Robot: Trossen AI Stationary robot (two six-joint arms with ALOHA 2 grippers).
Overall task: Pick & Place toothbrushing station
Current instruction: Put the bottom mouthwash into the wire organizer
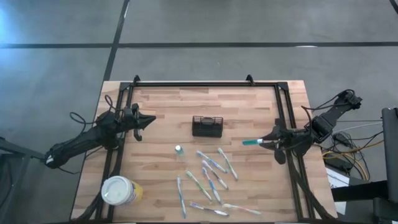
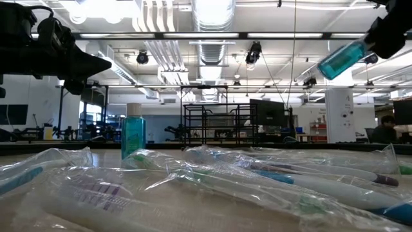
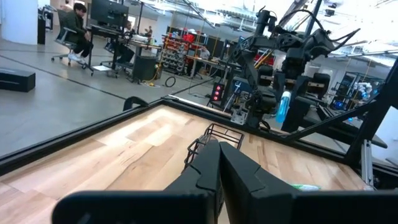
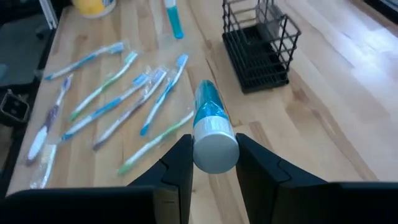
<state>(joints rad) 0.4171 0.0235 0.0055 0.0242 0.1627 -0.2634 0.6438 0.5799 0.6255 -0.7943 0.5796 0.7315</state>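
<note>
The toothbrushing station [image 1: 207, 126] is a small black slatted holder standing mid-table, also seen in the right wrist view [image 4: 258, 46] and the left wrist view [image 3: 214, 138]. My right gripper [image 1: 268, 142] hovers over the table's right part, shut on a teal tube with a white cap [image 4: 211, 121], high in the low view [image 2: 341, 59]. A second teal tube [image 1: 178, 150] stands upright on the wood left of the toothbrushes. My left gripper [image 1: 149, 120] waits shut at the left edge, its fingers [image 3: 217, 171] pointing level at the holder. My right gripper pinches the tube at its white cap end [image 4: 215, 148] between the two fingers [image 4: 179, 163]. The fingers come from the table's right, slanting down, and lie along the tube. The teal body [image 4: 205, 102] sticks out past the fingertips toward the holder, lifted clear of the table.
Several wrapped toothbrushes [image 1: 211, 177] lie scattered on the near middle of the table, filling the low view's foreground [image 2: 212, 187]. A round yellow cup with a white lid [image 1: 120, 191] stands at the near left corner. A black rail frame [image 1: 205, 84] runs round the tabletop.
</note>
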